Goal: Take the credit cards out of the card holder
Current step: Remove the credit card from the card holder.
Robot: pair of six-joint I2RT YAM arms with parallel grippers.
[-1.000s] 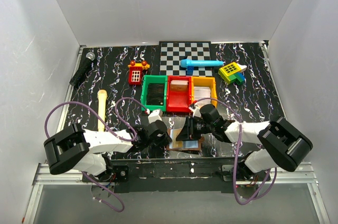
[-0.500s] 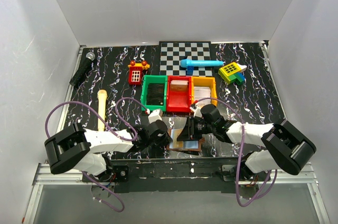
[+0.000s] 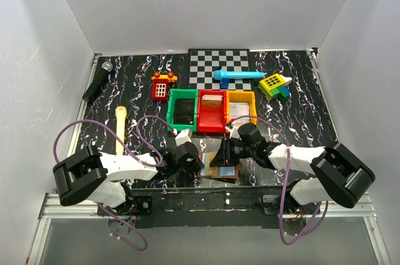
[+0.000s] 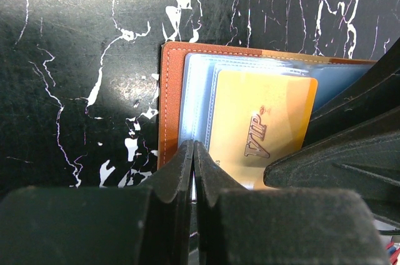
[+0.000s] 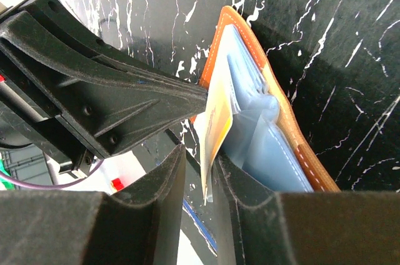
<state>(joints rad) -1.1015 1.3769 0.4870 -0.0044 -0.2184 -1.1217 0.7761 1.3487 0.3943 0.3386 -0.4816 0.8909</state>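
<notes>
The card holder (image 3: 229, 166) lies open near the table's front edge, brown (image 4: 170, 102) with pale blue clear sleeves (image 5: 275, 152). A yellow VIP credit card (image 4: 262, 127) sticks partly out of a sleeve. My left gripper (image 4: 193, 146) is shut, pinching the near edge of a sleeve; in the top view it (image 3: 202, 164) sits at the holder's left side. My right gripper (image 5: 200, 155) comes in from the right (image 3: 220, 156). Its jaws straddle the yellow card's (image 5: 217, 121) free edge. The card leans on one finger (image 5: 234, 171), with a gap to the other.
Just behind the holder stand a green bin (image 3: 183, 109), a red bin (image 3: 212, 112) and an orange bin (image 3: 241, 105). Further back are a checkerboard (image 3: 219, 65), a blue toy (image 3: 237, 75), a red toy phone (image 3: 161, 87) and a microphone (image 3: 98, 81). A wooden handle (image 3: 120, 129) lies to the left.
Hardly anything: the right arm's elbow has shifted slightly to the right, and both grippers stay at the card holder.
</notes>
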